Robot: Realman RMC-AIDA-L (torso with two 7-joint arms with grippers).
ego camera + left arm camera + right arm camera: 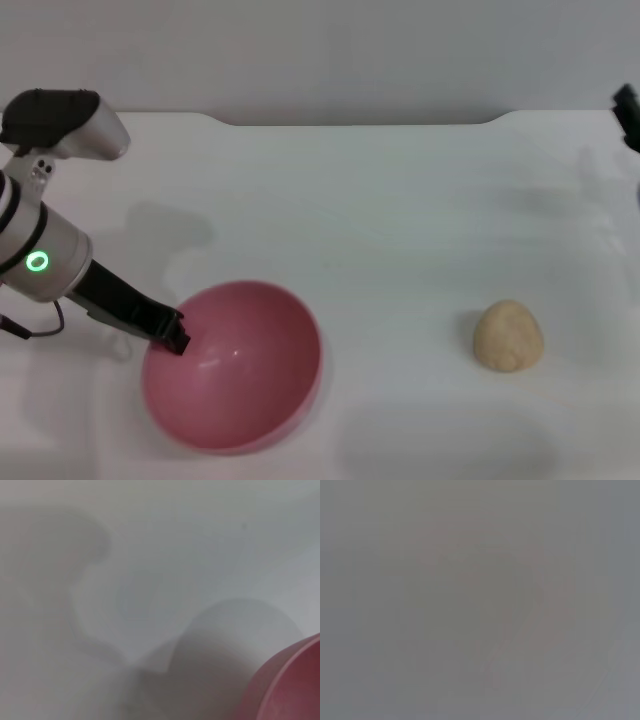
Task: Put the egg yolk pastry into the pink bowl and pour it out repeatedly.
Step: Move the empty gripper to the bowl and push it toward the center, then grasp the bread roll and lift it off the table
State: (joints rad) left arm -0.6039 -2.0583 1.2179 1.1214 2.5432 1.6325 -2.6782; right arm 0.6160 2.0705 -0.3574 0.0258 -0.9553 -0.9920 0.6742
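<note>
The pink bowl (235, 368) sits at the front left of the white table (400, 200), tipped so its hollow inside shows, with nothing in it. My left gripper (176, 334) is at the bowl's left rim and shut on it. In the left wrist view a piece of the pink bowl (290, 685) shows above the table. The egg yolk pastry (508, 336) lies alone on the table at the front right, well apart from the bowl. Only a dark bit of my right gripper (627, 108) shows at the far right edge, away from both.
The table's back edge (360, 122) runs across the top of the head view. The right wrist view shows only a plain grey surface.
</note>
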